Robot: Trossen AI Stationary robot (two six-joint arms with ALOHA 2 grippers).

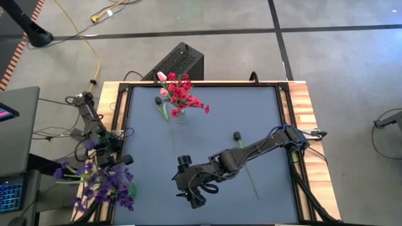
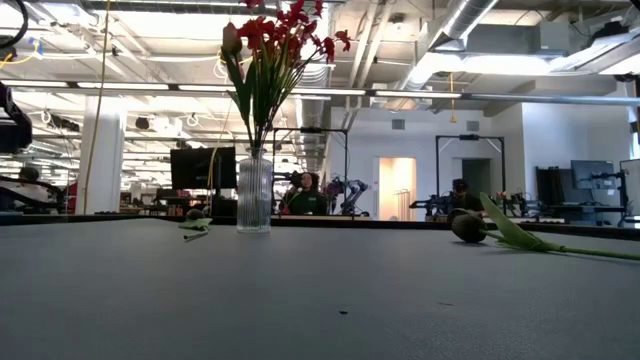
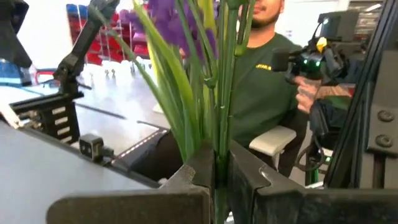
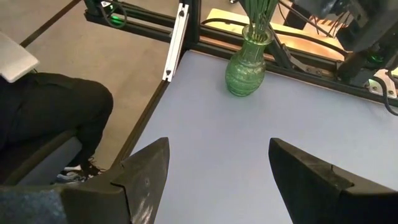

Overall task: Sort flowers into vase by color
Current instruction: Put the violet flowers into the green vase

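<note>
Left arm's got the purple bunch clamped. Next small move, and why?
Probably lower the purple flowers into the green vase. The left gripper is shut on their stems at the table's left edge, where that vase already holds green stems. The open right gripper hovers empty.

The table top looks matt and smooth, edged with pale wood. At its eleven o'clock stands a clear, ribbed glass vase; at eight o'clock, a glossy, textured green glass vase.
</note>
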